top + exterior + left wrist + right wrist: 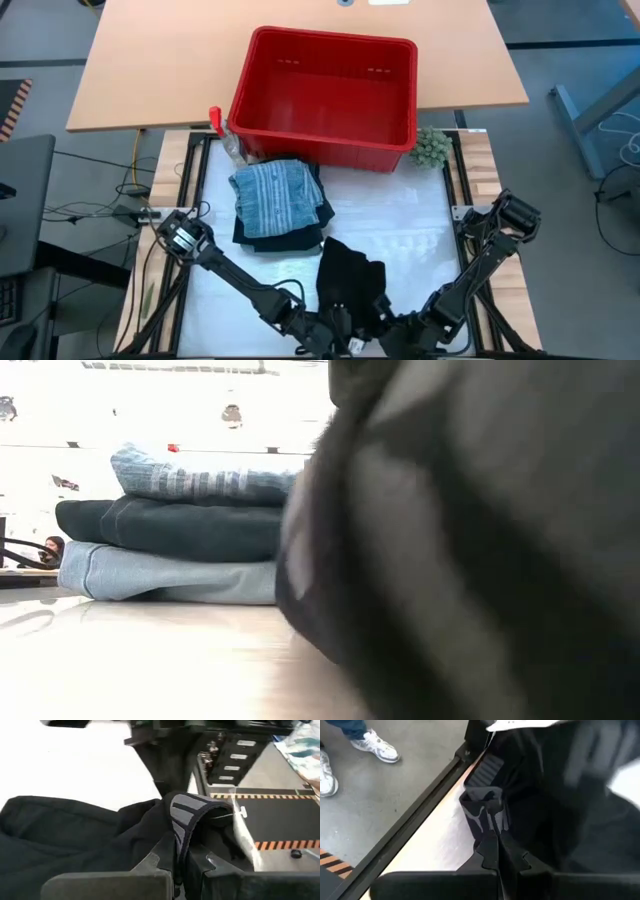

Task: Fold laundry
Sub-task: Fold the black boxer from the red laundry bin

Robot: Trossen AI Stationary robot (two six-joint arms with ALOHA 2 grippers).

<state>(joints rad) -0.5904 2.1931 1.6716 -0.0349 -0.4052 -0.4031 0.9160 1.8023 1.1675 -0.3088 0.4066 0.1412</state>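
1. Your left gripper (181, 865) sits at the near edge of the table, clenched on the grey-banded waistband (192, 815) of the black garment (350, 275). The band stands pinched between the two dark fingers, so you have it by its firm hem and not by loose cloth.
2. Your right gripper (499, 855) is just beside the left one, likewise clamped on the same waistband, a little way along it. Two grips on one edge suggest you mean to draw that edge straight before folding.
3. The black garment lies crumpled on the white mat (420, 235), its bulk trailing away from both grippers toward the table's middle. It also fills most of the low view, close to the lens.
4. The folded stack (278, 205) rests near the red basket (325, 95): light blue at the bottom, dark navy between, striped on top. It sits well apart from your grippers, out of your way.
5. The green fuzzy ball (432, 147) lies beside the basket's corner, clear of the work.
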